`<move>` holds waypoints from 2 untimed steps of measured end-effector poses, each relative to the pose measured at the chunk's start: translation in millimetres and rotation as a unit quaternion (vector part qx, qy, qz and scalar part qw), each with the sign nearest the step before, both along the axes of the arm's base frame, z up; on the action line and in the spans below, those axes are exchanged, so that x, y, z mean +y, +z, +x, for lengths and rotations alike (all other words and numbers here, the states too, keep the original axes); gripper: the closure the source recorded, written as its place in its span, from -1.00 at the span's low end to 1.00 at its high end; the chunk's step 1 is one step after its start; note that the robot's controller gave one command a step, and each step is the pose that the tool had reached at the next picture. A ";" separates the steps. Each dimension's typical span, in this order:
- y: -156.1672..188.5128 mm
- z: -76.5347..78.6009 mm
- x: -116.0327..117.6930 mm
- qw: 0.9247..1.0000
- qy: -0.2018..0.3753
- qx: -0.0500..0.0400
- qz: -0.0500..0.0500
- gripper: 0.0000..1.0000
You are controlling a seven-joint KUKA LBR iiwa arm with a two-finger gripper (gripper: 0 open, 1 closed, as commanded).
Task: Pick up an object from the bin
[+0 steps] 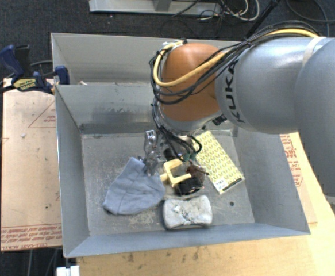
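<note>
The pincer (151, 161), open or closed we cannot tell, has the grey cloth (130, 191) just lower-left; we judge nothing lifted yet.

Arm (282, 79) reaching in from right, end effector (151, 153) pointing down

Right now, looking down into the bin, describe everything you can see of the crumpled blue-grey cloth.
The crumpled blue-grey cloth looks like a soft, plain fabric rag without print. It is loosely bunched, with folds and a pointed upper corner. It lies on the floor of the grey metal bin, left of centre and towards the near wall. Its upper corner reaches up to the gripper; whether they touch is unclear. Its lower right edge lies against or just beside the speckled whitish rectangular block.
</note>
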State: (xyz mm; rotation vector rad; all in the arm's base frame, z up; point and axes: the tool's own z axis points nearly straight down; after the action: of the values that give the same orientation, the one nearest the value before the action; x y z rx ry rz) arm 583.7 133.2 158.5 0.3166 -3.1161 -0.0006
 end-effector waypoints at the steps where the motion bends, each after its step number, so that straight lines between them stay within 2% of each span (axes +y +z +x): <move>1: -18.9 6.9 4.4 1.000 0.001 -0.012 0.003 1.00; 2: -12.6 -14.3 0.4 1.000 0.005 0.003 -0.001 1.00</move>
State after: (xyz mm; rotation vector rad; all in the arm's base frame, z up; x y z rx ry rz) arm 569.4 133.6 145.9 0.3318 -3.1089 0.0007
